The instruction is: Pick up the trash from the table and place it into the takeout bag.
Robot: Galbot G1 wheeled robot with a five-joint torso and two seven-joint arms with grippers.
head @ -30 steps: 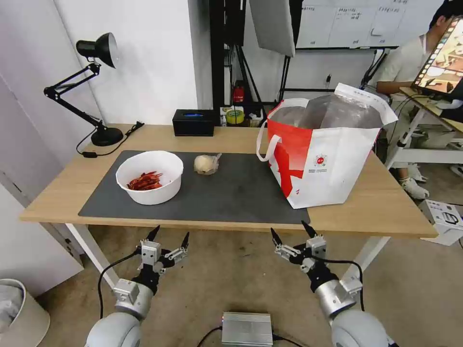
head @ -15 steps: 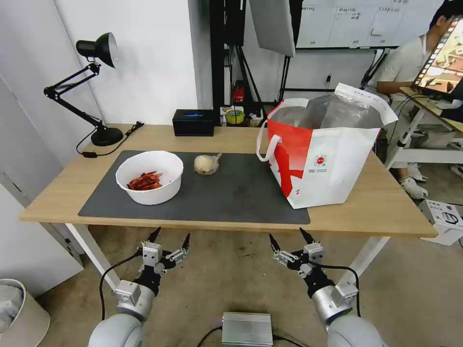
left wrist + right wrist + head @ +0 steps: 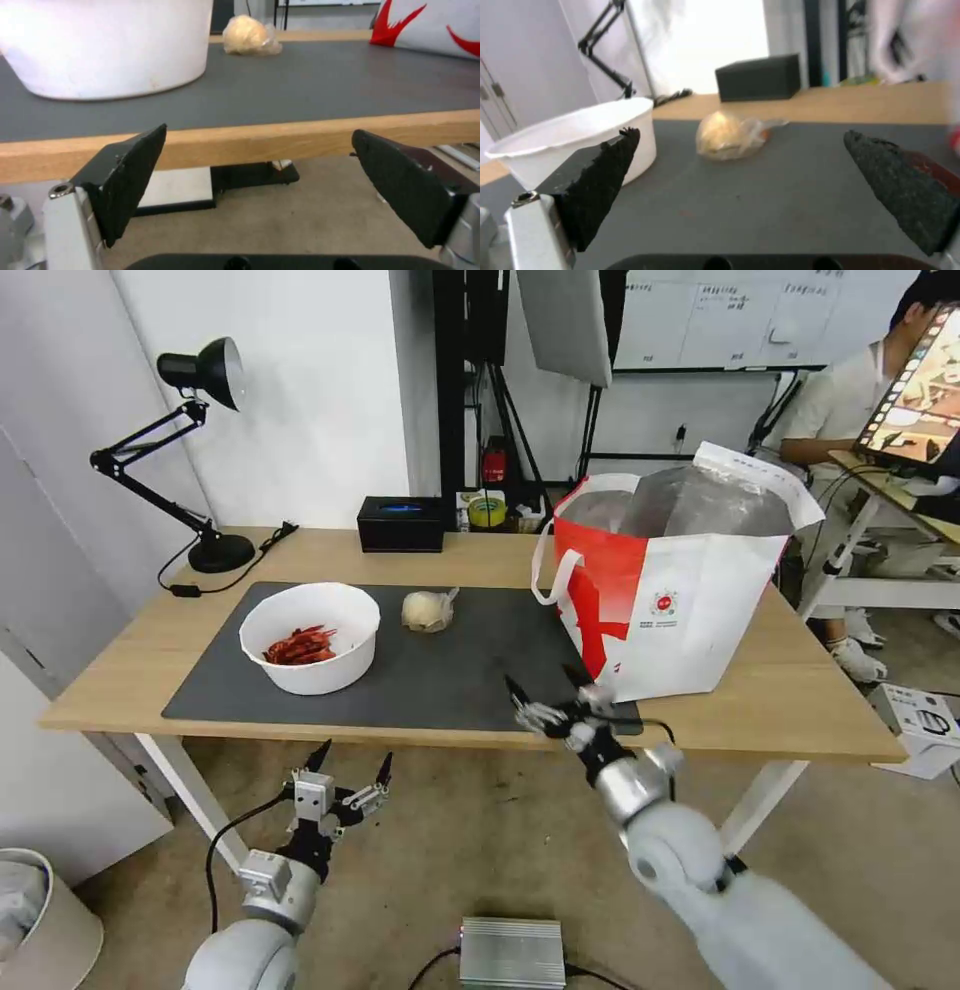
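Observation:
On the table (image 3: pixel 120 670), a white bowl (image 3: pixel 310 637) holding red scraps sits on the left of the dark mat (image 3: pixel 470 670). A balled cloudy plastic wrap (image 3: pixel 428 611) lies just to its right. The takeout bag (image 3: pixel 680 590) stands open at the right, showing its foil lining. My right gripper (image 3: pixel 542 682) hovers open over the mat's front edge beside the bag, facing the wrap (image 3: pixel 730 137) and bowl (image 3: pixel 580 131). My left gripper (image 3: pixel 353 757) is held open in front of the table's front edge, level with the bowl (image 3: pixel 110 45).
A black desk lamp (image 3: pixel 200 370) stands at the table's far left corner and a black box (image 3: pixel 402 523) at the back middle. On the floor lie a grey metal box (image 3: pixel 512 952) and a bin (image 3: pixel 40 920). A person sits at another desk behind the bag.
My right arm has lifted from in front of the table and reached forward and left, bringing its open gripper over the mat's front edge. The left arm and the table's things have stayed put.

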